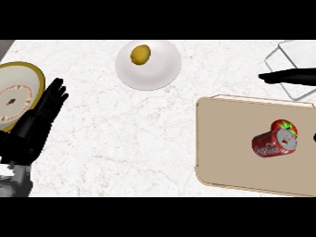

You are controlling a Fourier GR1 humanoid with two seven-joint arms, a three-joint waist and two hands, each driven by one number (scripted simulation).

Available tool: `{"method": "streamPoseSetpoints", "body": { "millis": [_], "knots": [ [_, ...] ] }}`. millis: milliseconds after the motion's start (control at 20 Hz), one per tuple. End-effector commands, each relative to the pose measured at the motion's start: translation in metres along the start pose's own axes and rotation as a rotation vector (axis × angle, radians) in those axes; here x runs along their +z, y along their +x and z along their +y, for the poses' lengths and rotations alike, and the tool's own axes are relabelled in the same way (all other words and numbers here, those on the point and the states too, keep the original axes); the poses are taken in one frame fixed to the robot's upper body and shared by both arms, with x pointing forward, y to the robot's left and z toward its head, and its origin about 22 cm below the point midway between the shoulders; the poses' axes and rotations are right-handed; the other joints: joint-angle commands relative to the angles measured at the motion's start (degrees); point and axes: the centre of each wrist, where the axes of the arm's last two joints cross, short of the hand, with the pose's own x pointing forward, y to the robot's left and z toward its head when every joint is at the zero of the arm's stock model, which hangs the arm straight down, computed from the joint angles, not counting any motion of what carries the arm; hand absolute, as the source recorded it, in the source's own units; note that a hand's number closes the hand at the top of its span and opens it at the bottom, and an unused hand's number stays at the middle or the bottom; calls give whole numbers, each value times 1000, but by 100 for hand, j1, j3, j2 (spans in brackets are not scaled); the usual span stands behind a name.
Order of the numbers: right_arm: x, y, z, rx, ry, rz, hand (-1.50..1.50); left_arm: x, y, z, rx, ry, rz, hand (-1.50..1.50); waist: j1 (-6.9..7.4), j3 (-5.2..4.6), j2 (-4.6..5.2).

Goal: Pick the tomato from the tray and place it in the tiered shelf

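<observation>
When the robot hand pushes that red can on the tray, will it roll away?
Probably not. The red can stands upright on the flat tray, so it would slide or tip rather than roll. The tomato touching it might block one way. It looks small, likely light.

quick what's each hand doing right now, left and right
Left hand: open, fingers straight, resting beside the plate, holding nothing.
Right hand: open, fingers extended above the tray, holding nothing.
</observation>
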Motion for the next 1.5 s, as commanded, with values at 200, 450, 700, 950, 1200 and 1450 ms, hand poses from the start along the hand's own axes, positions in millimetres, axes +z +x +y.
{"method": "streamPoseSetpoints", "body": {
  "millis": [200,450,700,950,1200,1450],
  "knots": [
    [-13,-17,25,125,185,-103,-150,-6,3,1,-14,-6,-4,0,2,-20,-10],
    [-20,-49,58,189,225,-101,-150,3,-1,3,-11,-15,-4,0,13,-30,-43],
    [-14,-68,71,235,323,-46,-150,6,-1,5,-2,-10,18,0,-29,-37,-71],
    [-1,-94,71,311,371,14,-150,0,-5,2,0,-1,25,0,-67,-37,-59],
    [-19,-95,63,424,334,7,-150,6,-1,8,-13,8,28,0,-156,-41,-99],
    [-24,-110,59,507,335,93,-150,5,-4,-6,-9,35,25,0,-174,-41,-98]
  ]
}}
